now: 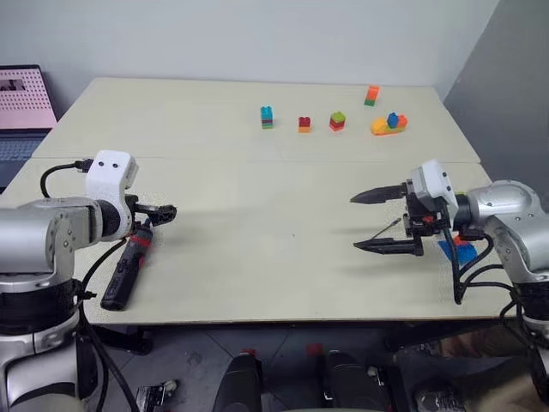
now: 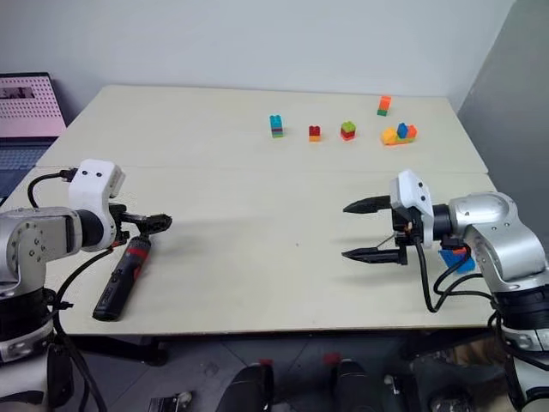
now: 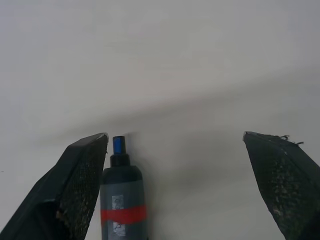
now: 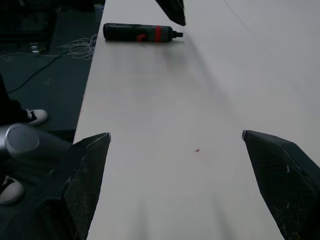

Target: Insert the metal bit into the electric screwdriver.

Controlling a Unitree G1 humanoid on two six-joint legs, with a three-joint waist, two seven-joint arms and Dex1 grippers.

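Observation:
The electric screwdriver [image 1: 127,268], black with a red band, lies on the table [image 1: 274,257] near its front left corner, tip pointing away from me. My left gripper [image 1: 165,213] hovers open just over that tip. In the left wrist view the red-banded tip [image 3: 121,200] sits close beside one finger [image 3: 80,185], inside the wide gap. My right gripper [image 1: 355,223] is open at the right side of the table, pointing left, with nothing between its fingers. From the right wrist view the screwdriver [image 4: 142,32] lies far ahead. The metal bit is out of view.
Several coloured toy blocks [image 1: 337,121] stand in a row at the back of the table. A blue object [image 1: 461,251] lies under my right wrist near the right edge. An open laptop with a pink screen [image 1: 26,99] stands beyond the table's left side.

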